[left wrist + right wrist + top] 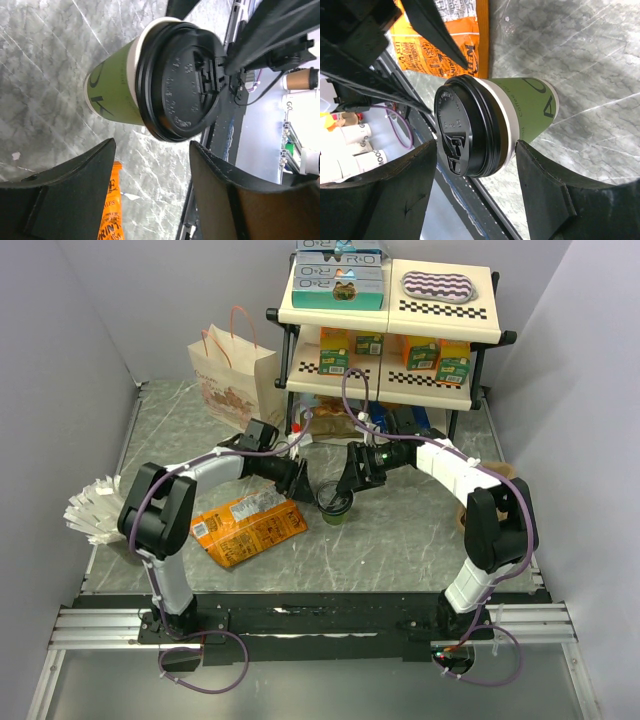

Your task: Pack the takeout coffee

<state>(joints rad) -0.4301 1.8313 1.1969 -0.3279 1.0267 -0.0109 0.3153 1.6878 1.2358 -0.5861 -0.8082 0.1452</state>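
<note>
The takeout coffee [335, 504], a small green paper cup with a black lid, stands upright on the marble table between both arms. In the left wrist view the coffee [170, 80] lies just beyond my open left gripper [152, 146], whose fingers hold nothing. From the top my left gripper [303, 484] is at the cup's left and my right gripper [352, 480] is at its upper right. In the right wrist view my right gripper [476, 149] is open around the lid's lower edge. One finger [540, 175] is at the cup's white rim [512, 131]; the other stands apart.
A paper bag [232, 375] with pink handles stands at the back left, beside a two-tier shelf [390, 315] of boxes. An orange snack bag [248, 527] lies left of the cup. A white fanned stack [95, 508] sits at the left edge.
</note>
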